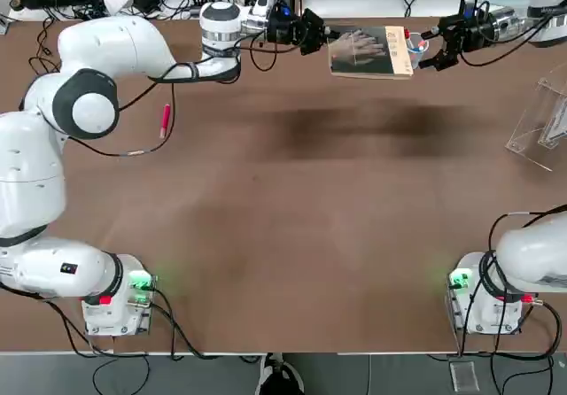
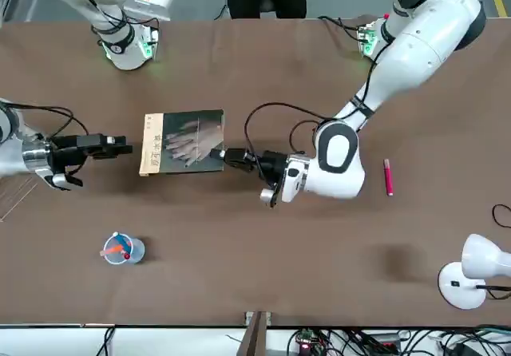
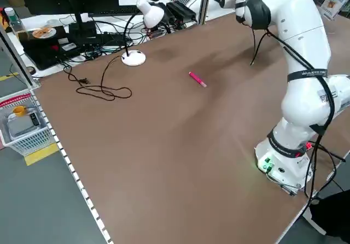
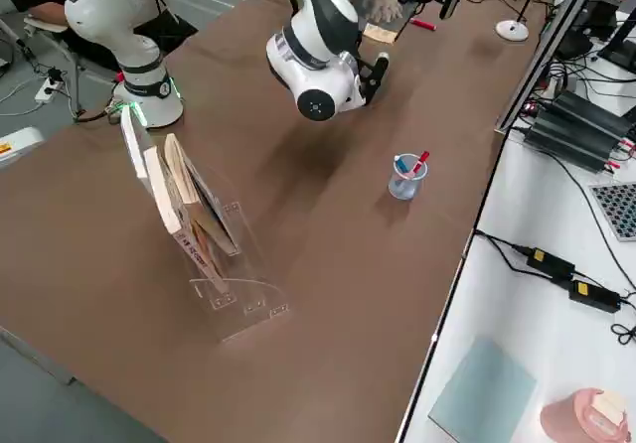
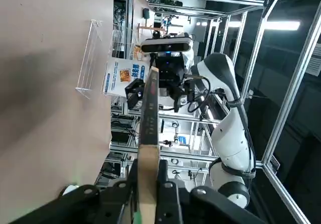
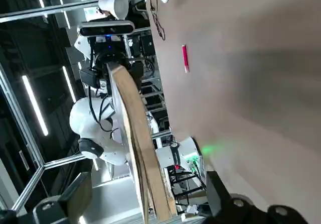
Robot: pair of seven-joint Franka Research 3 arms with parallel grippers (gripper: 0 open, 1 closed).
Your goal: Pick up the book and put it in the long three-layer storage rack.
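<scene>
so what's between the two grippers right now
The book, held in the air: the left gripper is shut on one edge, and the open right gripper faces its tan-strip edge, as the top view shows.

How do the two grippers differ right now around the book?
The left gripper is shut on the book, pinching its dark edge; the right gripper is open and holds nothing. The left touches the book; the right sits just off the tan-strip edge, fingers either side of it in its wrist view. Both are raised above the table, facing each other.
</scene>
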